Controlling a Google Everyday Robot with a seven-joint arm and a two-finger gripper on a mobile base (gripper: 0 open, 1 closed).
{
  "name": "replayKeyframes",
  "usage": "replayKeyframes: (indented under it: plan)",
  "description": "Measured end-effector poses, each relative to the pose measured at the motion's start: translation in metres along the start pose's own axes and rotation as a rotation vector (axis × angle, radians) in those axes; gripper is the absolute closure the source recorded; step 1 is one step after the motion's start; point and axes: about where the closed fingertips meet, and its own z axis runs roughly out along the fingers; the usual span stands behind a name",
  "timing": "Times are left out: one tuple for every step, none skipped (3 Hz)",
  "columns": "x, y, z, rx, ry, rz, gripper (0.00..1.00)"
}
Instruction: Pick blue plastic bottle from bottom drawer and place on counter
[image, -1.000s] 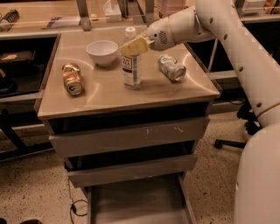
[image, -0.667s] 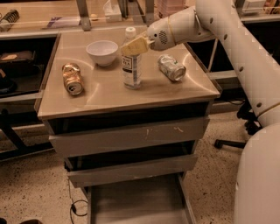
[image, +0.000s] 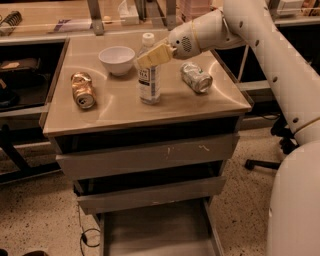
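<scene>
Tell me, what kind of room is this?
Probably a lab or workshop: a long wooden bench, metal drawers under the counter, a loose cable. The gripper sits at the blue plastic bottle's top.

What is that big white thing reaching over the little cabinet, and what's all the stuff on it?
The white thing is a robot's arm. Its end is a gripper, a hand for grabbing. One camera looks down at a grey cabinet from the front. The gripper is at the upper part of the blue plastic bottle, which stands upright on the counter; whether it grips, I cannot tell. Also there: a white bowl, a gold can lying down and a crushed silver can. Below, the bottom drawer is pulled out.
</scene>
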Motion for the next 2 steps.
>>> replayKeyframes:
  plan:
    - [0.0, 0.0, 0.0001, 0.0, 0.0, 0.0, 0.0]
    - [0.0, 0.0, 0.0001, 0.0, 0.0, 0.0, 0.0]
